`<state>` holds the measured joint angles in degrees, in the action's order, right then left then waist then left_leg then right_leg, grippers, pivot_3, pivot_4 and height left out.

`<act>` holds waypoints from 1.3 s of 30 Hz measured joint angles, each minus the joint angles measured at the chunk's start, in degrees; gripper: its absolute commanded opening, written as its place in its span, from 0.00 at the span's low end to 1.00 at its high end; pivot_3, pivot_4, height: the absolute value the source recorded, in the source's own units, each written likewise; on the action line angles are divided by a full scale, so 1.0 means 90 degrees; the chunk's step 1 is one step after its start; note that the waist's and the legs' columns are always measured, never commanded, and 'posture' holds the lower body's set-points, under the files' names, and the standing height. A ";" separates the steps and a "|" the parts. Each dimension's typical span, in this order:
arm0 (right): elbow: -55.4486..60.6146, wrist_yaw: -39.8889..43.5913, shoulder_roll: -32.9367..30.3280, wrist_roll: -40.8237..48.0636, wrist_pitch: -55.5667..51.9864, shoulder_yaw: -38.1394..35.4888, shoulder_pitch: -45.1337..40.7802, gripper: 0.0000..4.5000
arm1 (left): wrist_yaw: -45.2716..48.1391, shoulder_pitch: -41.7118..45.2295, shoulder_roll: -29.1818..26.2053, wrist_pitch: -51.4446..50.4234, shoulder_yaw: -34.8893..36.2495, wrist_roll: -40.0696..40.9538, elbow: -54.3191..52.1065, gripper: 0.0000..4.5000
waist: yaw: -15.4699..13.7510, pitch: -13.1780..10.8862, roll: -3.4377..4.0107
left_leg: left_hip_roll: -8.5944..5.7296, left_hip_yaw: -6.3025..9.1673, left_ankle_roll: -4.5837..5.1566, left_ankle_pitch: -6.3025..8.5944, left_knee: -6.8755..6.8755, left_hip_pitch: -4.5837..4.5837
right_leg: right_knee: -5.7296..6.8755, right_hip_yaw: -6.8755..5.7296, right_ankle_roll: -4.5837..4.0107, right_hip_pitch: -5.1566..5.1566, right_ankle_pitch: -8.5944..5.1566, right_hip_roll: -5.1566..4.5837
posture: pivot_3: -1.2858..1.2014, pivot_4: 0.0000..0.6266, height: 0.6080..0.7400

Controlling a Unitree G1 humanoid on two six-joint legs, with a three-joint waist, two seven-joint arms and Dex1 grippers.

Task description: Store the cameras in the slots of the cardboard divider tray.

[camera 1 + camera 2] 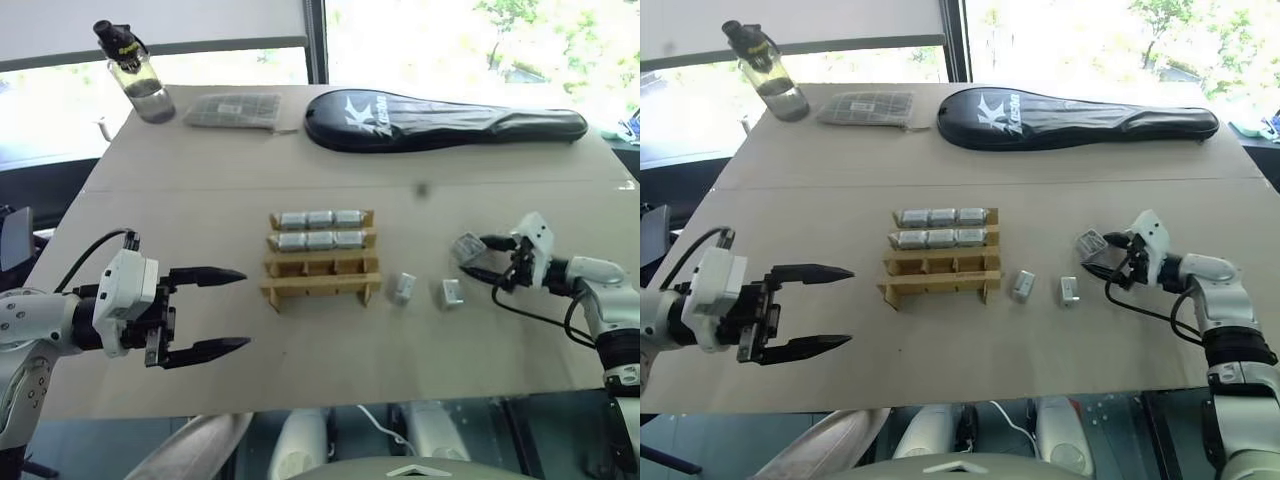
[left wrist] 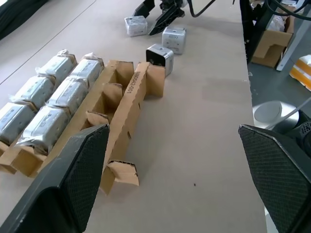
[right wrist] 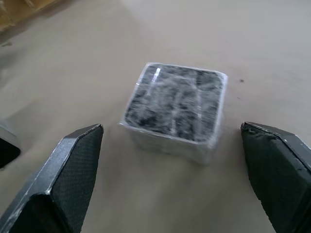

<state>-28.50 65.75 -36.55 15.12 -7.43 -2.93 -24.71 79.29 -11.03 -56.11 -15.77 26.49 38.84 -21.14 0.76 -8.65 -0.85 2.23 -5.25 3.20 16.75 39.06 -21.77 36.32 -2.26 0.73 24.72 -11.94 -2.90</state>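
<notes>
Toward the desk's right edge, the right hand [image 1: 478,262] is hovering wide open, empty, facing the outermost loose camera [image 3: 174,110], nearer than the open left hand [image 1: 222,312].

Cardboard divider tray [image 1: 320,283]: tan-brown, with dark print along one wall; the cameras [image 1: 320,229] seated in it are silver-grey under clear glossy wrap, and the loose camera [image 3: 174,109] on the table [image 1: 300,350] shows a dark mottled top face with pale streaks. Table: plain beige. Racket cover [image 1: 445,120]: black with a white logo; packet [image 1: 233,109]: grey with a grid pattern; bottle [image 1: 136,72]: clear with a black cap and a yellow-marked band; both grippers' fingers [image 1: 205,276]: black, their pads finely cross-hatched.
</notes>
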 measured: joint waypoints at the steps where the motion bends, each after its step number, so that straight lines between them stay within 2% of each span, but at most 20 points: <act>1: 0.0131 0.0000 -0.0011 0.0016 -0.0042 0.0000 0.0077 1.00 | 0.0001 0.0010 0.0004 0.0007 -0.0002 -0.0021 0.0012 0.98 | -0.0009 0.0000 0.0000 | -0.0001 0.0001 0.0000 0.0000 0.0000 -0.0002 | -0.0001 0.0000 0.0000 0.0000 0.0000 -0.0002 | 0.52 0.24 1.00; 5: 0.0429 -0.0105 -0.0029 0.0062 -0.0149 -0.0007 0.0260 1.00 | 0.0028 0.0045 0.0041 0.0023 -0.0007 -0.0051 0.0080 0.98 | -0.0016 0.0000 0.0000 | -0.0005 -0.0002 0.0000 0.0000 0.0000 -0.0003 | -0.0004 -0.0002 0.0000 0.0000 0.0000 -0.0008 | 0.52 0.24 1.00; 13: 0.0632 -0.1122 0.0506 0.0144 -0.0424 -0.0163 0.0263 1.00 | 0.0056 0.0075 0.0088 0.0054 -0.0019 -0.0085 0.0158 0.98 | 0.0004 0.0000 0.0000 | -0.0003 -0.0003 -0.0001 0.0000 0.0000 0.0001 | 0.0002 0.0000 0.0000 0.0000 0.0000 -0.0004 | 0.52 0.24 1.00; 18: 0.0786 -0.1366 0.0541 0.0150 -0.0415 -0.0187 0.0385 1.00 | 0.0051 0.0061 0.0126 0.0055 -0.0017 -0.0087 0.0162 0.98 | -0.0017 0.0000 0.0000 | -0.0005 -0.0002 0.0000 0.0000 0.0000 -0.0002 | -0.0001 -0.0002 0.0000 0.0000 0.0000 -0.0008 | 0.52 0.24 1.00; 19: 0.0810 -0.1391 0.0541 0.0155 -0.0411 -0.0197 0.0411 0.87 | 0.0051 0.0054 0.0138 0.0055 -0.0017 -0.0086 0.0162 1.00 | -0.0015 0.0000 0.0000 | -0.0005 -0.0002 0.0000 0.0000 0.0000 -0.0003 | -0.0003 -0.0002 0.0000 0.0000 0.0000 -0.0009 | 0.52 0.24 1.00; 21: 0.0816 -0.1442 0.0540 0.0173 -0.0404 -0.0283 0.0475 0.70 | 0.0051 0.0041 0.0140 0.0055 -0.0015 -0.0086 0.0161 1.00 | -0.0017 0.0000 0.0000 | -0.0006 -0.0002 0.0000 0.0000 0.0000 -0.0004 | -0.0004 -0.0003 0.0001 0.0000 0.0000 -0.0009 | 0.52 0.24 1.00; 23: 0.0840 -0.1502 0.0538 0.0219 -0.0394 -0.0330 0.0537 0.47 | 0.0051 0.0040 0.0142 0.0055 -0.0015 -0.0085 0.0162 1.00 | -0.0011 0.0000 0.0001 | -0.0006 -0.0002 0.0000 0.0000 0.0000 -0.0003 | -0.0003 -0.0002 0.0001 0.0000 0.0000 -0.0008 | 0.52 0.24 1.00; 24: 0.0875 -0.1518 0.0537 0.0232 -0.0387 -0.0355 0.0587 0.44 | 0.0051 0.0043 0.0142 0.0055 -0.0014 -0.0082 0.0161 1.00 | -0.0009 0.0000 0.0001 | -0.0005 -0.0002 0.0000 0.0000 0.0000 -0.0002 | -0.0003 -0.0001 0.0001 0.0000 0.0000 -0.0008 | 0.52 0.24 1.00; 34: 0.0897 -0.1505 0.0535 0.0210 -0.0224 -0.0377 0.0661 0.44 | -0.0070 0.0328 0.0256 -0.0051 0.0003 0.0184 0.0225 1.00 | -0.0008 0.0000 0.0001 | -0.0005 -0.0002 0.0000 0.0000 0.0000 -0.0002 | -0.0001 -0.0001 0.0005 0.0000 0.0003 -0.0007 | 0.52 0.24 1.00; 39: 0.0946 -0.1362 0.0406 0.0111 0.0273 -0.0356 0.0694 0.44 | -0.0056 0.0499 0.0256 -0.0132 0.0002 0.0262 0.0341 1.00 | -0.0011 -0.0002 0.0003 | -0.0006 -0.0002 0.0000 0.0000 0.0000 -0.0003 | -0.0001 -0.0002 0.0004 0.0001 0.0001 -0.0005 | 0.52 0.24 1.00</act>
<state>-19.99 53.49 -32.90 16.12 -4.97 -6.13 -18.47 78.78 -6.53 -53.80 -16.96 26.51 41.20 -18.07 0.66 -8.67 -0.82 2.18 -5.27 3.21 16.75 39.06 -21.80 36.31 -2.28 0.76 24.73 -11.93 -2.95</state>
